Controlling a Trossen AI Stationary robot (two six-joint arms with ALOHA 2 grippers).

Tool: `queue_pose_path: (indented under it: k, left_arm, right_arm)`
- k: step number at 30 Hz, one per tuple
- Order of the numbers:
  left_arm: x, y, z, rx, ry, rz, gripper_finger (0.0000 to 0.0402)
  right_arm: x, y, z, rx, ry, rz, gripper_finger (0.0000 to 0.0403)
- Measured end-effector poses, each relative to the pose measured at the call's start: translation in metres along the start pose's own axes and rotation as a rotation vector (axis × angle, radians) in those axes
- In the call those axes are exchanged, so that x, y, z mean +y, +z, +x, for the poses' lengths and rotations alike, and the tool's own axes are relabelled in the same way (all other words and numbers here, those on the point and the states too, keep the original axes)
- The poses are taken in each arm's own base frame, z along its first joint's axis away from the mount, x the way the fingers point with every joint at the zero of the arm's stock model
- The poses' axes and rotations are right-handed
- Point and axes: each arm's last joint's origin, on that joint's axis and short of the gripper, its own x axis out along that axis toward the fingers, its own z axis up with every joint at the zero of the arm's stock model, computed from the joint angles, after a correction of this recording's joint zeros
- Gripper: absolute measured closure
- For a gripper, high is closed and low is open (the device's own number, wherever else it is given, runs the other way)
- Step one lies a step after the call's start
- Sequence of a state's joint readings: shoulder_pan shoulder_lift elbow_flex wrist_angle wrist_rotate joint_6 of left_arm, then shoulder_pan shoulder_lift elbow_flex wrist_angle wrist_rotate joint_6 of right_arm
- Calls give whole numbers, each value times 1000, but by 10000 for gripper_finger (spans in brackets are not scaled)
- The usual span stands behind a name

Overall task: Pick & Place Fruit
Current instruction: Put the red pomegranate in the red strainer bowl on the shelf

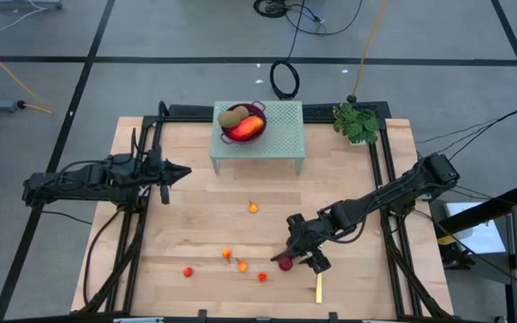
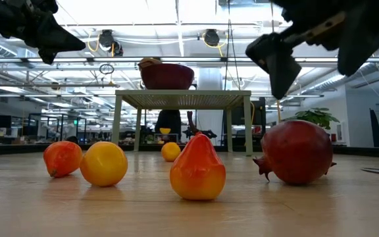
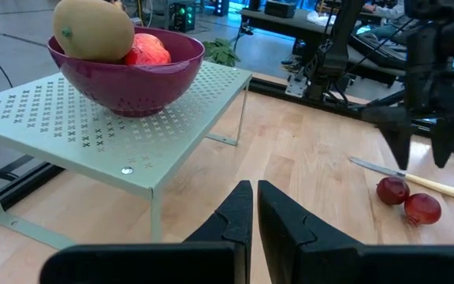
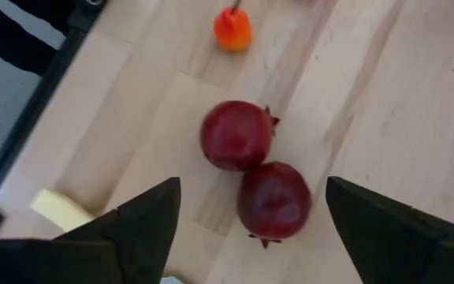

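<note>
Two dark red round fruits [image 4: 236, 134] [image 4: 274, 199] lie side by side on the wood near the table's near edge, and show as one in the high view [image 1: 284, 263]. My right gripper [image 4: 251, 188] hangs open just above them [image 2: 278, 66], a finger on either side, touching neither. Several tiny orange-red balls [image 1: 241, 266] [image 1: 253, 207] lie scattered to their left. The purple bowl [image 1: 243, 124] stands on a pale green rack [image 1: 281, 135] and holds a brown oval [image 3: 93, 28] and a red-orange fruit [image 3: 148, 49]. My left gripper [image 3: 254, 201] is shut and waits left of the rack [image 1: 173, 170].
The yellow-handled knife [image 1: 319, 287] lies just right of the dark red fruits, near the table's near edge. A green plant [image 1: 357, 121] sits at the far right corner. Black rails [image 1: 386, 170] run along both sides of the table. Bare wood lies between rack and fruits.
</note>
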State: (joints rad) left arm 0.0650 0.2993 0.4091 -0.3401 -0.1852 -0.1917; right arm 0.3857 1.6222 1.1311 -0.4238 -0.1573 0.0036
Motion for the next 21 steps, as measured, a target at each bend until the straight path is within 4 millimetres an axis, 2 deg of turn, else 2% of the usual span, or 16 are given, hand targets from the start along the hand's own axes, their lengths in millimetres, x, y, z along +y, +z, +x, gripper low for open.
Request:
queue_pose_path:
  k: [7, 21]
  left_arm:
    - [0, 0, 0, 0, 0, 0, 380]
    - [0, 0, 0, 0, 0, 3, 380]
  right_arm:
    - [-11, -7, 8, -18, -15, -4, 76]
    - [-20, -19, 48, 79, -42, -6, 74]
